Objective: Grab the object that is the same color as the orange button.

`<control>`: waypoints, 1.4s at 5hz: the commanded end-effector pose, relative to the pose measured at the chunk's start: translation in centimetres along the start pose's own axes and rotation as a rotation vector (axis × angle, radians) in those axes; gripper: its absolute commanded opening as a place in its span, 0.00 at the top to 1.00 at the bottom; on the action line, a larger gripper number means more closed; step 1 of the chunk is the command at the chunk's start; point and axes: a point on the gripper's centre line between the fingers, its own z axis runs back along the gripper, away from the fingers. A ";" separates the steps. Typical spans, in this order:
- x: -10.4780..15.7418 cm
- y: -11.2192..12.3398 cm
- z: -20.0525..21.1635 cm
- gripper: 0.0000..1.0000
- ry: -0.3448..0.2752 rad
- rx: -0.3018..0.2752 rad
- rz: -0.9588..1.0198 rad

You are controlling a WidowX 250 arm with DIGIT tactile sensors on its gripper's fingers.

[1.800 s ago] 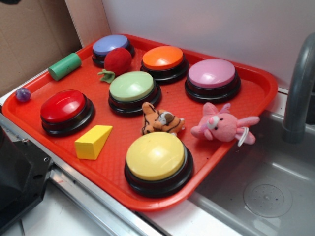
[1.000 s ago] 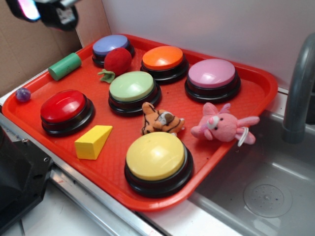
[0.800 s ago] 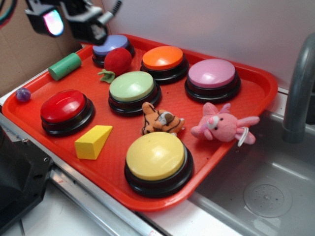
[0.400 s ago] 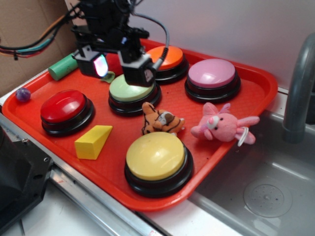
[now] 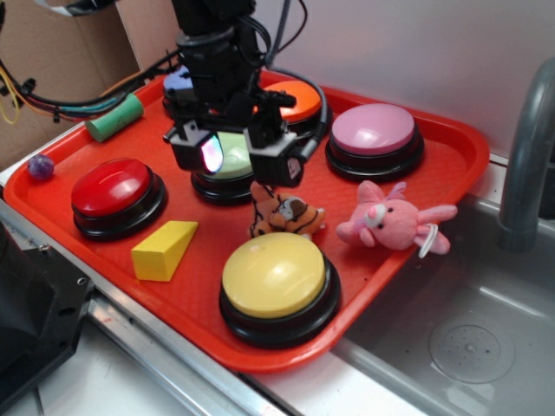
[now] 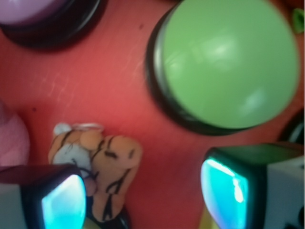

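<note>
**Ana:** Where did the tiger (image 5: 284,212) lie in that moment?

**Ben:** Near the middle of the red tray (image 5: 451,165), on its side. From the tiger, the green button (image 6: 224,64) sat at about ten o'clock, the yellow button (image 5: 276,276) at six, and the pink bunny (image 5: 390,221) at three, apart from it. The orange button (image 5: 299,97), whose colour it shared, was at twelve, partly hidden behind the arm.

**Ana:** And the gripper (image 5: 247,156)?

**Ben:** It hung over the near edge of the green button, just up and left of the tiger. Its jaws were spread wide and held nothing. In the wrist view the tiger (image 6: 97,167) showed at the lower left, one finger (image 6: 45,195) covering part of it, while the other finger (image 6: 248,186) stood well off at the right, beside the green button.

**Ana:** What could have gone wrong from there?

**Ben:** The toy was off-centre between the jaws, judging by the wrist view. A straight descent might have set one finger on top of the plush instead of beside it, pressing it flat or nudging it toward the bunny. The other finger might have struck the green button's rim and stopped the drop. A shift toward the tiger looked needed first.
</note>
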 end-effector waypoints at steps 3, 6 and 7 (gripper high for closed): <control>-1.1 -2.2 -1.9 0.00 -0.024 0.044 0.061; 0.7 -0.8 -3.5 0.00 -0.001 0.042 0.285; 0.8 -0.8 -3.7 1.00 0.002 0.056 0.287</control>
